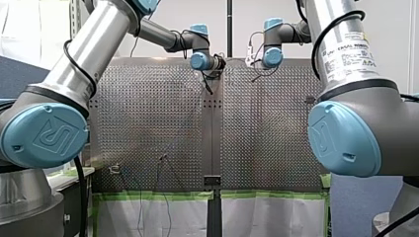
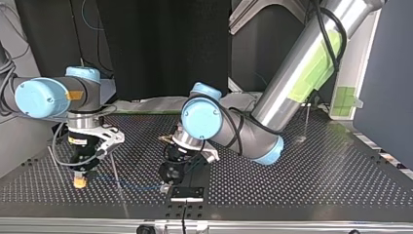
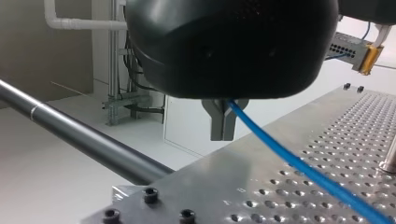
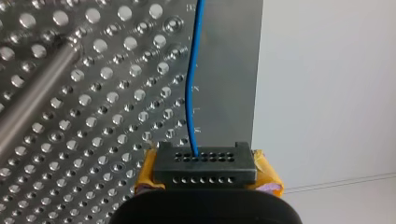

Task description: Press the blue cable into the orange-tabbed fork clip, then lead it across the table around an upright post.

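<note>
Front view: both my arms reach to the far edge of the table (image 2: 316, 175), wrists close together, grippers hidden. Top view: both grippers sit low over the holes, my right gripper (image 2: 80, 181) at the view's left, my left gripper (image 2: 165, 186) near the middle, just beside a black fixture (image 2: 186, 192). The blue cable (image 2: 127, 184) runs between them. Only the wrist views show the grips: my left metal fingers (image 3: 217, 121) are pressed together on the cable, and it runs into the dark block between my right yellow pads (image 4: 148, 170), near a metal post (image 4: 32, 100).

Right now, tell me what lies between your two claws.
The blue cable runs from my right claw to my left claw, in the top view; a metal post stands beside that stretch.
</note>
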Available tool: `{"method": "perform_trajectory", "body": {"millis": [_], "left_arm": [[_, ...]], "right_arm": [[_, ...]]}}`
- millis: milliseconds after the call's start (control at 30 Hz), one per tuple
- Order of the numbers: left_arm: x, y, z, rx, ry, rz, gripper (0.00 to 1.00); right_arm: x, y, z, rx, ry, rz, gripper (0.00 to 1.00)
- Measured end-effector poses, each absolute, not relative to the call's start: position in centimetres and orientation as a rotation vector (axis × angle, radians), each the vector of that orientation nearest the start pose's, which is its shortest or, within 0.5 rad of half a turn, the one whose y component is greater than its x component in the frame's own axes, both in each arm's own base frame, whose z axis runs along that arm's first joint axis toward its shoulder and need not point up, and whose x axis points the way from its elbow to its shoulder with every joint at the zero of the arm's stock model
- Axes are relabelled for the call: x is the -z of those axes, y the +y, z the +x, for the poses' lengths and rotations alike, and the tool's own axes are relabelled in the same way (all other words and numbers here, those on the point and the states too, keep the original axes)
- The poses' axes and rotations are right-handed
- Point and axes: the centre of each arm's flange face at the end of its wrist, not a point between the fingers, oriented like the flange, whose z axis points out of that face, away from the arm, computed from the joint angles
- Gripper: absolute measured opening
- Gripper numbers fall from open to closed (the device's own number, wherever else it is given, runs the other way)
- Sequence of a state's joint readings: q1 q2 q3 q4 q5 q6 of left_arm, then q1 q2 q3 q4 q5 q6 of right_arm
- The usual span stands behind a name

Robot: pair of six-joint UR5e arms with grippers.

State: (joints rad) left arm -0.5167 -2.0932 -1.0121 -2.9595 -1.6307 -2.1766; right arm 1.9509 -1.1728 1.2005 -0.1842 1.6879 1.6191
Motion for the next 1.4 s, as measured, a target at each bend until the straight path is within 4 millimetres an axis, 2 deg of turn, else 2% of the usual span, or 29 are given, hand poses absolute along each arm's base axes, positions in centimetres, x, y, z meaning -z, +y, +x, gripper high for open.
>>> {"method": "perform_trajectory", "body": {"millis": [300, 567, 1067, 1400], "left_arm": [[-46.4, -48.2, 56.9, 0.922, 1.411, -0.113, 0.02], [-46.1, -49.2, 56.3, 0.936, 1.414, -0.104, 0.02], [-41.2, -51.2, 56.7, 0.911, 1.481, -0.08, 0.02], [-37.5, -52.1, 57.1, 0.877, 1.53, -0.065, 0.02]], "right_arm": [[-45.9, -58.7, 34.2, -1.497, -1.049, 1.24, 0.0], [-45.6, -59.7, 31.9, -1.453, -1.077, 1.236, 0.0], [-44.0, -61.0, 29.1, -1.404, -1.104, 1.245, 0.0], [-40.6, -60.7, 28.9, -1.374, -1.143, 1.295, 0.0]]}}
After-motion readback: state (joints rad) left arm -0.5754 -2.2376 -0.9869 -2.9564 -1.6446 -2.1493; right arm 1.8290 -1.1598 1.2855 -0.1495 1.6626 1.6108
